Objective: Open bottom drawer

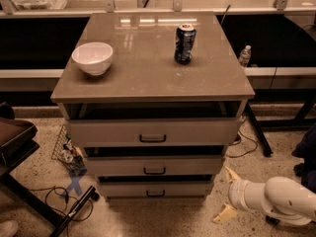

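Note:
The bottom drawer (pixel 155 188) is the lowest and narrowest of three pale fronts in the cabinet, with a small black bar handle (pixel 155 193). Its front sits nearly flush, with only a dark gap above it. My gripper (pixel 226 194) is low at the right, just off the drawer's right end and near the floor. Its two pale fingers (pixel 224 214) are spread apart with nothing between them. It is not touching the drawer or the handle.
A white bowl (pixel 92 58) and a blue can (pixel 184 43) stand on the cabinet top (pixel 148 78). The top drawer (pixel 153 131) and middle drawer (pixel 154 165) sit above. Cables and clutter (pixel 69 157) lie on the floor at left, and a dark stand leg (pixel 256 132) at right.

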You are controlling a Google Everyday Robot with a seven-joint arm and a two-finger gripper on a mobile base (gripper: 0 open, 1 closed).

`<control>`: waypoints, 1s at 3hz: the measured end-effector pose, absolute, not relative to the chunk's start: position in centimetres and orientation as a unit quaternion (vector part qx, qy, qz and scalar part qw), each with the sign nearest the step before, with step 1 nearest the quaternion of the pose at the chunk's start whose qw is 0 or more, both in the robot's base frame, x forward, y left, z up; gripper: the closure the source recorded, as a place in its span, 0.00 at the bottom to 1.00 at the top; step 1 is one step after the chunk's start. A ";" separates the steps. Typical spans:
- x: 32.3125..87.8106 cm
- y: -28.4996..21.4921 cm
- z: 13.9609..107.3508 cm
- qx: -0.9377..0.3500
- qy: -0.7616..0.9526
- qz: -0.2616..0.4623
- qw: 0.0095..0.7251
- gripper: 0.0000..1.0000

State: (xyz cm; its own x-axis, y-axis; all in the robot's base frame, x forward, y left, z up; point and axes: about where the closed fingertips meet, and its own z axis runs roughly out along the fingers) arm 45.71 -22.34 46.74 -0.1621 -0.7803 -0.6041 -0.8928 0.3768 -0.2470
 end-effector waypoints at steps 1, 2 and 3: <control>45.4 -22.7 42.9 -0.557 0.758 0.088 0.329 0.00; 43.9 -23.8 38.8 -0.556 0.772 0.097 0.292 0.00; 43.9 -23.8 38.8 -0.556 0.772 0.097 0.292 0.00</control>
